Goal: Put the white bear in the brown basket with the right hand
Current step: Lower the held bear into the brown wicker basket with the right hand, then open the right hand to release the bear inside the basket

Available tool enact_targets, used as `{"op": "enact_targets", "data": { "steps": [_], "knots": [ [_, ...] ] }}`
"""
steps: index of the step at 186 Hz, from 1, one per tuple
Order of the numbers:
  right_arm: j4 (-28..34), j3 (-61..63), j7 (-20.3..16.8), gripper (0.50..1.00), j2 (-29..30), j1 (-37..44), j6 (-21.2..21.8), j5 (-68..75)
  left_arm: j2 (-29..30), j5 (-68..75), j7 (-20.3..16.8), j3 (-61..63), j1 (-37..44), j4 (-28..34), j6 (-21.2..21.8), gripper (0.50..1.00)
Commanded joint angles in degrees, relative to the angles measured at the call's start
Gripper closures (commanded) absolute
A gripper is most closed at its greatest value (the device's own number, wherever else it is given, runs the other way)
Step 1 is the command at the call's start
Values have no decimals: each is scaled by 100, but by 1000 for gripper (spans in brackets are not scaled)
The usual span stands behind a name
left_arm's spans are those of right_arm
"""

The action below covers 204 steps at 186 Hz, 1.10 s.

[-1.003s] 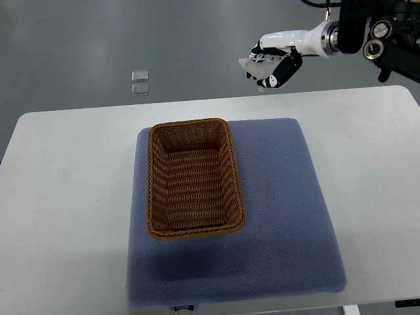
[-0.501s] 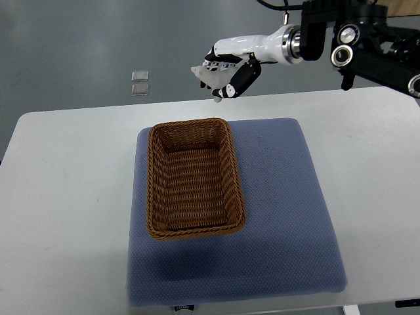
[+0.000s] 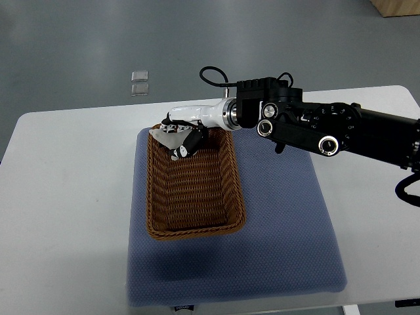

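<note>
While the right hand (image 3: 176, 138) hovers above the far end of the brown basket (image 3: 194, 226), its fingers curl around what seems to be the white bear (image 3: 165, 136), with the open basket floor directly beneath.

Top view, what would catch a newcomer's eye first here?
The black right arm reaching in from the right, its right hand shut on a white bear over the far end of the brown basket. The basket sits on a blue mat covering a white table.
</note>
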Motion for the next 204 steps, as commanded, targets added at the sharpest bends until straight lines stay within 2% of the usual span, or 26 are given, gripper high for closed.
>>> {"op": "enact_targets", "data": {
  "steps": [1, 62, 79, 87, 110, 128, 151, 161, 204],
  "knots": [
    [-68, -1, -6, 965, 139, -181, -17, -47, 0, 0, 0, 0, 0, -4, -2, 500],
    [-428, -9, -6, 930, 350, -551, -61, -601, 0, 0, 0, 0, 0, 5, -2, 500],
    [-481, -9, -6, 887, 385, -630, -193, -619, 0, 0, 0, 0, 0, -4, 7, 500],
    [-481, -9, 3, 848, 411, -656, -228, -619, 0, 0, 0, 0, 0, -4, 7, 500],
    [-508, -18, -6, 814, 411, -700, -237, -619, 0, 0, 0, 0, 0, 5, -2, 500],
    [-525, -9, 3, 736, 411, -744, -228, -619, 0, 0, 0, 0, 0, 5, -2, 500],
    [-516, -1, 3, 703, 403, -735, -228, -610, 0, 0, 0, 0, 0, 13, -2, 500],
    [-516, 8, 3, 656, 376, -709, -219, -601, 0, 0, 0, 0, 0, 13, -2, 500],
    [-508, 386, 3, 644, 121, -419, -201, -496, 0, 0, 0, 0, 0, 22, -2, 500]
  ]
}}
